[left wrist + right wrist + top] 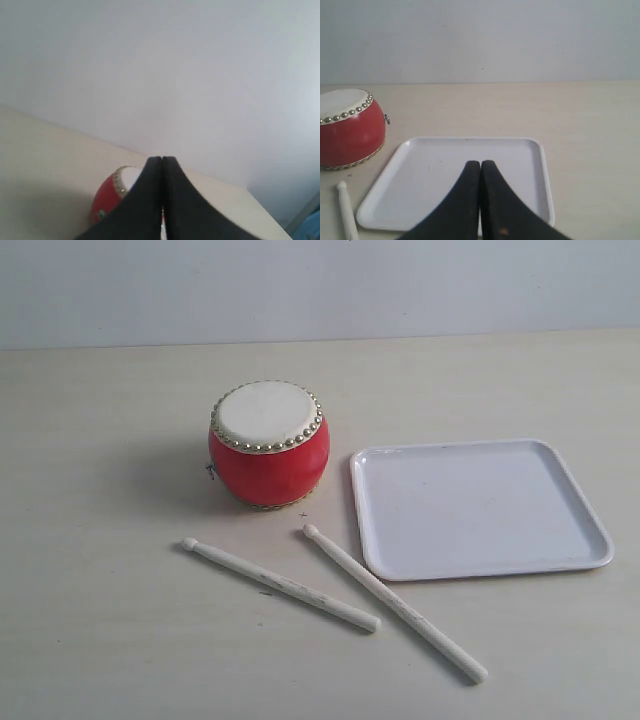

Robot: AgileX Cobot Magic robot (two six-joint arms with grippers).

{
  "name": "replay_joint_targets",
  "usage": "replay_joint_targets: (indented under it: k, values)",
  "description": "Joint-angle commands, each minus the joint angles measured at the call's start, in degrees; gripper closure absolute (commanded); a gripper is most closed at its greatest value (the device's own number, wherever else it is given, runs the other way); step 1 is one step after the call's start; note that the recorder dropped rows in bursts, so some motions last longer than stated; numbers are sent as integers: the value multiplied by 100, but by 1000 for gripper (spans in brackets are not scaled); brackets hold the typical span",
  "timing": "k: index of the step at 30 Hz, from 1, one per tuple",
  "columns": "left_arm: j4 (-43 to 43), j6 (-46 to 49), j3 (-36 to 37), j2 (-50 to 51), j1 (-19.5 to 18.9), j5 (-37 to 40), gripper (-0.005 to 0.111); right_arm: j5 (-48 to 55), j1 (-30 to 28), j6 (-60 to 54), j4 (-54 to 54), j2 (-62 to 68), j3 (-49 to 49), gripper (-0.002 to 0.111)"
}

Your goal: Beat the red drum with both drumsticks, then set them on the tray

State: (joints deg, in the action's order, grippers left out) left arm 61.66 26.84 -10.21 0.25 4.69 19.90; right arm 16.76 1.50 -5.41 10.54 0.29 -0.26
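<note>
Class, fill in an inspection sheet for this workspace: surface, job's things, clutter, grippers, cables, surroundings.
Surface: pale beige table with a few tiny dark specks.
Job's things: red drum standing upright. The left drumstick and right drumstick lie flat on the table in front of it, apart from each other. The tray is empty and sits to the right of the drum.
Clutter: nothing seen.
Grippers: left gripper shut and holding nothing; right gripper shut and holding nothing. Neither shows in the exterior view.
Cables: nothing seen.
Surroundings: plain pale wall behind the table.

Glossy red drum (pixel 270 462), smooth plastic tray (pixel 480 508)
</note>
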Motion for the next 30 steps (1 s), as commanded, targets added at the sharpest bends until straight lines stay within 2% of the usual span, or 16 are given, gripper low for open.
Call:
replay_joint_targets:
  k: [1, 3, 10, 12, 15, 20, 25, 30]
  values:
    - [1373, 1894, -632, 466, -3, 1019, 107, -21, -11, -45, 5, -29, 26, 108]
    - [1859, 2432, -809, 965, -3, 1304, 107, -21, -11, -45, 5, -29, 26, 108]
    - [1955, 2945, -1591, 2991, -3, 2331, 107, -21, -11, -45, 5, -29, 26, 108]
    - [2212, 3167, -1782, 3189, -3, 2518, 107, -21, -11, -45, 5, -29, 26, 108]
    - [2350, 3409, -1982, 3246, -3, 2629, 107, -21, -11, -54, 5, -29, 26, 108]
    - [2450, 3451, -2112, 3246, -3, 2194, 107, -21, -11, -54, 5, -29, 26, 108]
    - [2718, 3451, -2112, 3246, -3, 2772, 107, -21, -11, -54, 5, -29, 26, 108]
    - [2273, 3451, -2112, 3246, -3, 3095, 107, -21, -11, -54, 5, -29, 26, 108]
